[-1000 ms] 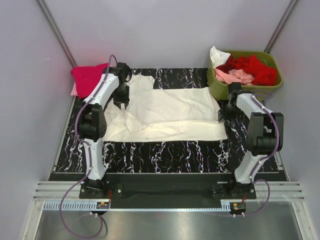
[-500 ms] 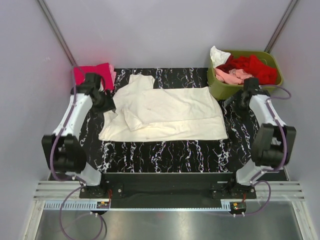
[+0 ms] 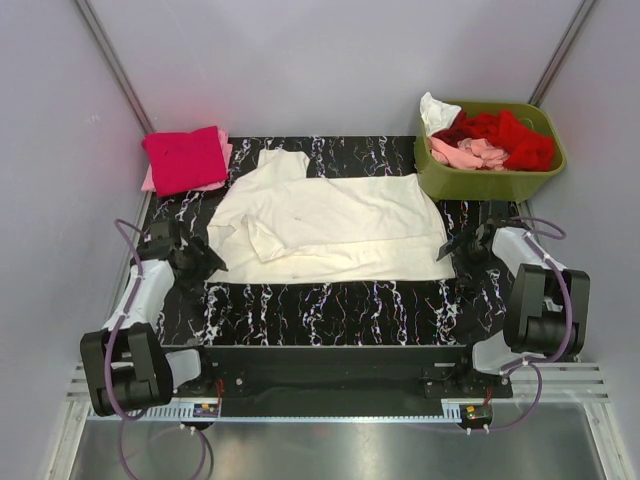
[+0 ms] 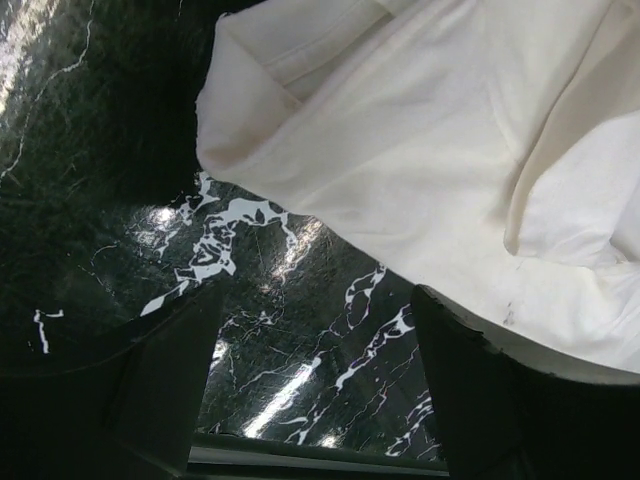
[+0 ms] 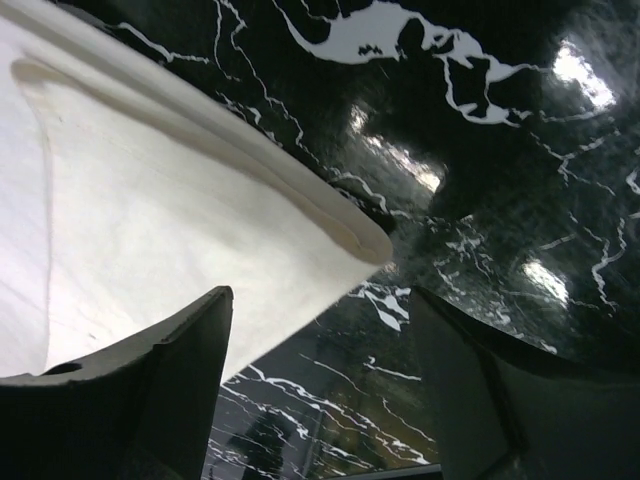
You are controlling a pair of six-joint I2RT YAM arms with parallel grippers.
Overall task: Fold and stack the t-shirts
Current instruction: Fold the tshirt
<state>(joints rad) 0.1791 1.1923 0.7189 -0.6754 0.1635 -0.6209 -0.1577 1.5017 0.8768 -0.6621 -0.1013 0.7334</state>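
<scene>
A large cream-white t-shirt lies partly folded on the black marbled table, sleeve and collar to the back left. My left gripper sits low beside its near left corner, jaws open and empty. In the left wrist view the cream cloth fills the upper right, just beyond the left gripper. My right gripper is open at the shirt's near right corner. That folded corner reaches in past the left finger of the right gripper, ungripped.
A folded magenta-red t-shirt rests on a pale pink one at the back left. An olive-green bin at the back right holds red, pink and white t-shirts. Grey walls close in on both sides.
Both grippers let go of the cream shirt and opened. Both arms swung outward, then came down toward the near edge, each ending beside a near corner of the shirt.
</scene>
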